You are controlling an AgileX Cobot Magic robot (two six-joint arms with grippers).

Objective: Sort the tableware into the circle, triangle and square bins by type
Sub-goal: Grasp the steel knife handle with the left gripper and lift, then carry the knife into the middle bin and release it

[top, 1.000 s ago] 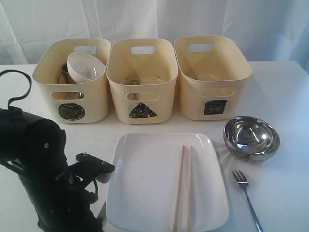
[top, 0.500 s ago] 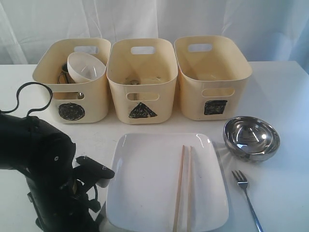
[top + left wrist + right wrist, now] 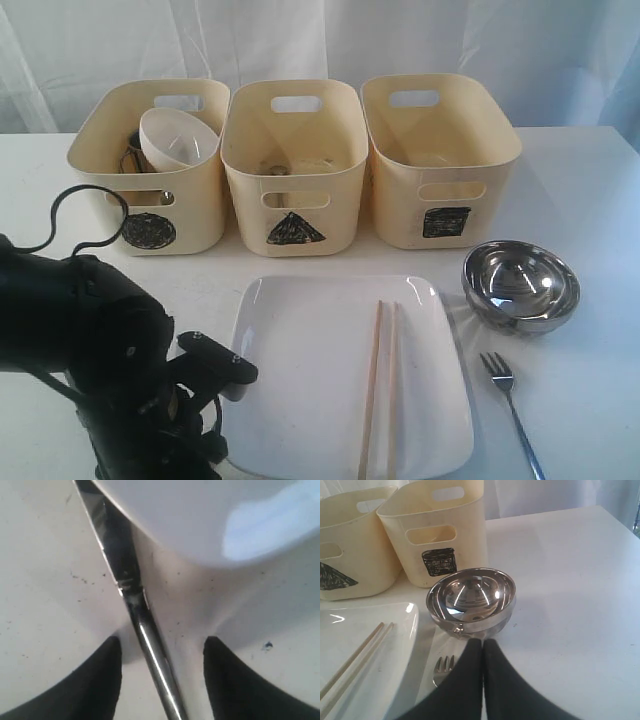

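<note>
The left arm [image 3: 110, 380] has swung rightward across the lower left of the exterior frame in the last second. That has brought its black gripper up to the left rim of the large white square plate [image 3: 310, 370].

The left gripper [image 3: 161, 647] straddles the steel knife [image 3: 116, 540], which lies flat on the white table [image 3: 590, 190] just beside that plate's edge. Its jaws stand spread, one finger on each side of the handle, and neither appears to touch it.

The step in hand looks to be picking up the knife. Your next move calls for settling lower, closing squarely on the thin handle, and lifting clear without nudging the plate.

Which tub takes the knife is a judgement. The cream plastic circle bin [image 3: 190, 215], upper left, holds the small white bowl [image 3: 178, 138]. Cutlery therefore likely belongs in the triangle bin [image 3: 330, 205] at centre, though its contents are too dim to read. The square bin [image 3: 400, 200] stands upper right.

The right gripper [image 3: 483, 647], fingers pressed together on nothing, hangs back short of the steel fork [image 3: 510, 400] beside the steel bowl [image 3: 520, 285] at right. The wooden chopsticks [image 3: 378, 390] rest on the plate.
</note>
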